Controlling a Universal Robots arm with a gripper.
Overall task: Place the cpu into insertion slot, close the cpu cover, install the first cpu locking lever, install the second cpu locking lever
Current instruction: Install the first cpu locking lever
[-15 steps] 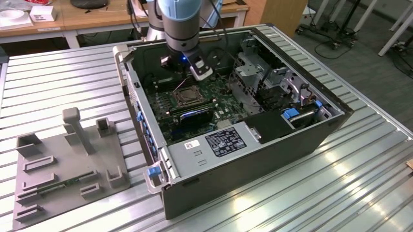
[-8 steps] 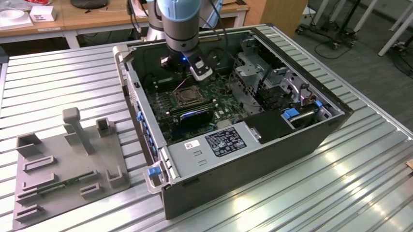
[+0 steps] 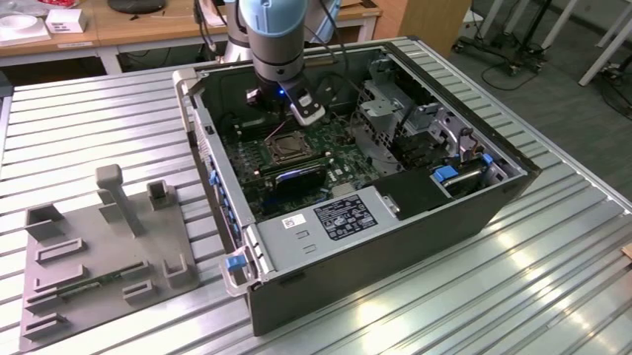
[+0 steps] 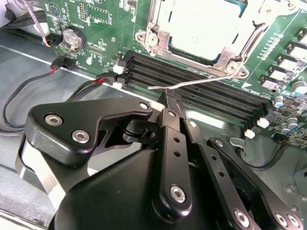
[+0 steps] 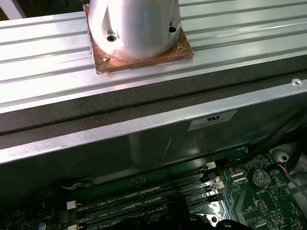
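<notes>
On the exterior view's left, a gray fixture plate (image 3: 99, 296) with upright holders lies on the ribbed metal bench (image 3: 89, 126), well apart from the work. Toward the middle, the open computer case (image 3: 395, 244) lies on its side with the green motherboard (image 3: 331, 166) exposed. The arm reaches down into it, just above the insertion slot (image 3: 287, 149).

In the second wrist view the cpu (image 4: 201, 24) sits flat in the slot. The cpu cover (image 4: 229, 61) appears folded down around it, its window framing the chip. The hand (image 4: 170, 98) is closed on nothing, beside 1 locking lever (image 4: 201, 82), a thin silver wire rod. The rod runs alongside the black memory slots (image 4: 206, 96), just beside the socket, and the fingertips are near its free end.

By its look, the lever is light, stiff and springy. Its smooth round surface could slide or twist between the pads, so a hold close to the free end should give the most leverage. The cpu is light, thin and fragile, best touched only by its edges. The cover is thin sheet metal that would bend easily.
</notes>
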